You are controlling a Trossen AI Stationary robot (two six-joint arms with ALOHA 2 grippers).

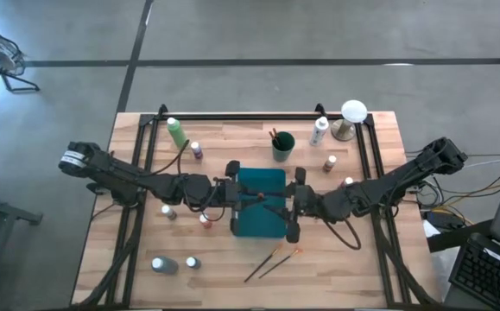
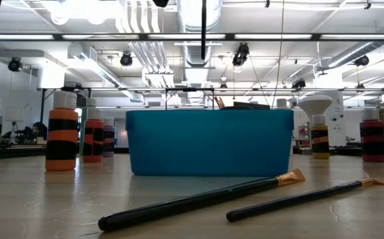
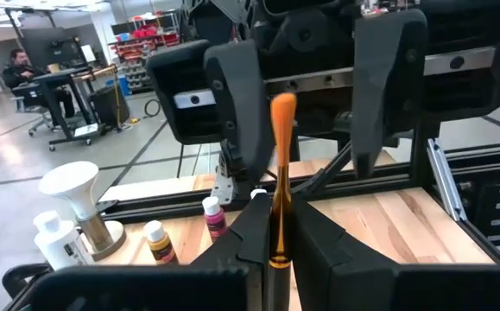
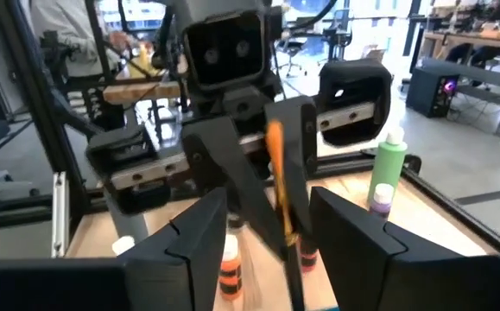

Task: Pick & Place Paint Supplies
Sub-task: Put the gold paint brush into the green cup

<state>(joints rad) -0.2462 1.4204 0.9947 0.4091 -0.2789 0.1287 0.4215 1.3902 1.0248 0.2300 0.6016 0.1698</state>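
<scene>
The worktop [image 1: 232, 268] fills the centre of the high view, with a teal tray [image 1: 260, 226] at its middle and both arms meeting above it. The left gripper [image 1: 229, 192], just left of centre, is clamped tight on a thin brush [image 3: 280, 186] that stands upright between its fingers in the left wrist view. The right gripper [image 1: 296, 206], just right of centre, faces it with its jaws parted on either side of the same brush, not yet closed. This looks like a hand-over of the brush above the tray. The next move calls for the right gripper to close squarely on the handle before the left lets go. Two more brushes [image 1: 271, 262] lie on the wood below the tray; bottles are scattered around it.
</scene>
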